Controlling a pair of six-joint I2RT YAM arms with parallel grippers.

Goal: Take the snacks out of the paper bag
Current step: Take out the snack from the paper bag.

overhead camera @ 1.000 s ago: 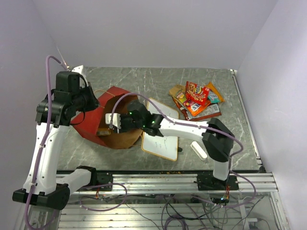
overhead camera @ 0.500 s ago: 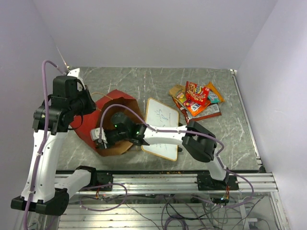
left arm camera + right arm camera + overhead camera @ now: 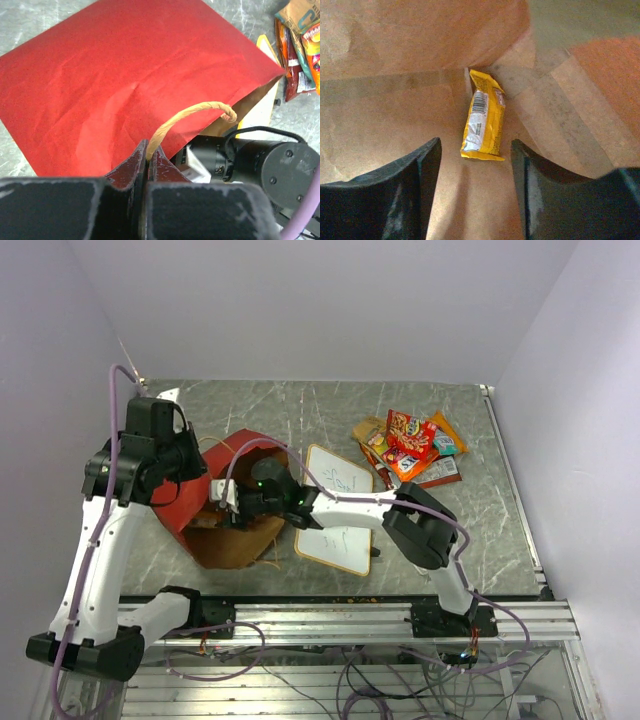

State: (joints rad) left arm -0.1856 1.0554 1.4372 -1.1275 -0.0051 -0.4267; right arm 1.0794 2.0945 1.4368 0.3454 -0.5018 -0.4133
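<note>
The paper bag [image 3: 192, 508], red outside and kraft brown inside, lies at the table's left with its mouth facing right. My left gripper [image 3: 203, 472] is shut on the bag's string handle [image 3: 192, 111], jaws [image 3: 148, 150] pinched above the red side [image 3: 115, 85]. My right gripper [image 3: 222, 502] reaches into the bag's mouth. In the right wrist view it [image 3: 476, 155] is open and empty. A yellow snack packet [image 3: 484, 122] lies on the bag's brown floor just ahead of the fingertips, between them and untouched. Several snacks [image 3: 410, 448] lie piled at the back right.
A wood-framed whiteboard [image 3: 340, 502] lies right of the bag, under my right forearm. The snack pile also shows at the top right of the left wrist view [image 3: 300, 45]. The table's rail edge [image 3: 340, 615] runs along the front.
My right gripper pushed down-left deeper into the bag, then drew back up toward the far side. My left arm shifted slightly left and back with the handle, and the bag changed shape.
</note>
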